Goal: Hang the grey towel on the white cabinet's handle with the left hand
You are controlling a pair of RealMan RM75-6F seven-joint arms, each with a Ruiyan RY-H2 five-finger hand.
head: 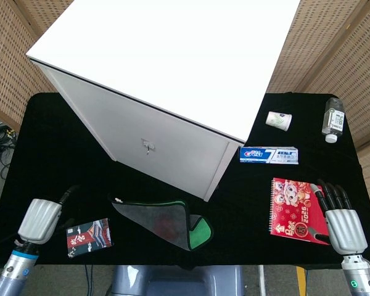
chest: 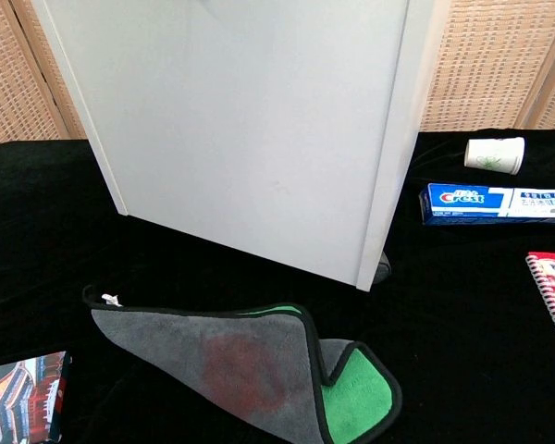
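Observation:
The grey towel (head: 160,217) with a green underside lies folded on the black table in front of the white cabinet (head: 166,74); the chest view shows the towel (chest: 227,361) close up, below the cabinet (chest: 250,129). The small handle (head: 148,147) sits on the cabinet's front face, above the towel. My left hand (head: 42,219) hovers over the table's front left, left of the towel and apart from it, holding nothing; its dark fingers point toward the cabinet and blend into the cloth. My right hand (head: 341,221) hovers with fingers spread at the front right.
A picture card (head: 89,236) lies between my left hand and the towel. A red spiral calendar (head: 295,208) is under my right hand's fingertips. Behind it are a toothpaste box (head: 269,155), a paper cup (head: 279,120) and a bottle (head: 334,120). Wicker screens stand behind.

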